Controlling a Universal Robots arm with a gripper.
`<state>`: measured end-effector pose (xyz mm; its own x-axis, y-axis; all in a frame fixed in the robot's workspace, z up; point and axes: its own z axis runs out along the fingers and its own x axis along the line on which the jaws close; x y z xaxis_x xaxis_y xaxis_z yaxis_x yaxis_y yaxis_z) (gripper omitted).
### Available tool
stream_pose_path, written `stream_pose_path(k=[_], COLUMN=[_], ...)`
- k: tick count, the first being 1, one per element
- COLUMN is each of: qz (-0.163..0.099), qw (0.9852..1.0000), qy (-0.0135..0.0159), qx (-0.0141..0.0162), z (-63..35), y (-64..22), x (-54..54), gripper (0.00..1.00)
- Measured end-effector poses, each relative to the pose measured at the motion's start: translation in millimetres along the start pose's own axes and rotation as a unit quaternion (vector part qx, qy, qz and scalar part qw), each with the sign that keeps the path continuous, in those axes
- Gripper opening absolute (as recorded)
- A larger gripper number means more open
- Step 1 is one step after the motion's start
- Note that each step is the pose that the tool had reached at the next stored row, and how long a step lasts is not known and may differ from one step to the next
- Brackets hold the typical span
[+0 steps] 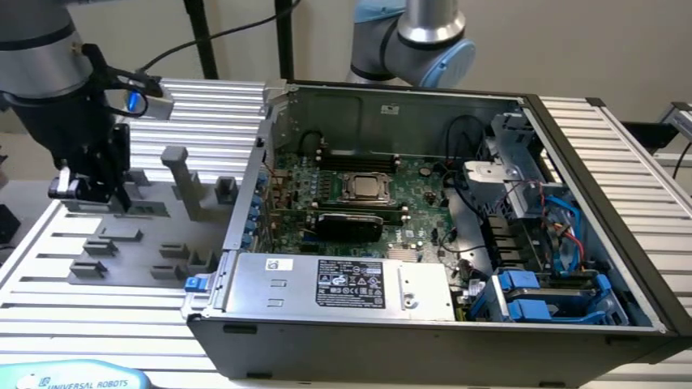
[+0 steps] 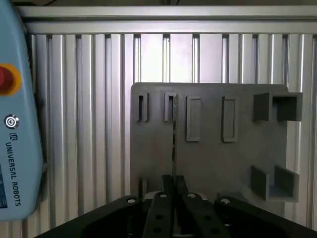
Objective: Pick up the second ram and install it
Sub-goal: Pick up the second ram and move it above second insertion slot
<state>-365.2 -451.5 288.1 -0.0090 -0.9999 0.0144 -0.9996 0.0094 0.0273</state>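
In the wrist view I see my end effector (image 2: 173, 191) with its two dark fingers pressed together on the second ram (image 2: 174, 144). The stick shows edge-on as a thin dark line, in line with one of the narrow slots of the grey holder plate (image 2: 237, 163); I cannot tell whether it is seated there. In the exterior view the arm hangs over that plate on the ribbed metal table (image 1: 206, 105), at the exterior view's left of the open computer case (image 1: 433, 324), well apart from the green motherboard (image 1: 416, 207).

Pendant (image 2: 17, 139) cropped, ram (image 2: 174, 144) end hidden in gripper (image 2: 174, 184)
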Motion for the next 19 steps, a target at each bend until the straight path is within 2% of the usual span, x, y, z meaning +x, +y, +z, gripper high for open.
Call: stream_pose_path(k=[5,11,15,16,19], qz=[-0.001,-0.002,-0.003,-0.003,-0.003], qw=[1.0000,1.0000,1.0000,1.0000,0.9999], qy=[-0.0001,-0.0018,-0.0054,-0.0073,-0.0099], qx=[0.0000,0.0000,0.0000,0.0000,-0.0001], z=[-22.9,-50.5,-68.7,-77.8,-90.9], y=[-10.0,-27.2,-41.7,-49.4,-61.4], x=[0.3,0.8,1.4,1.8,2.2], gripper=[0.14,0.14,0.14,0.14,0.14])
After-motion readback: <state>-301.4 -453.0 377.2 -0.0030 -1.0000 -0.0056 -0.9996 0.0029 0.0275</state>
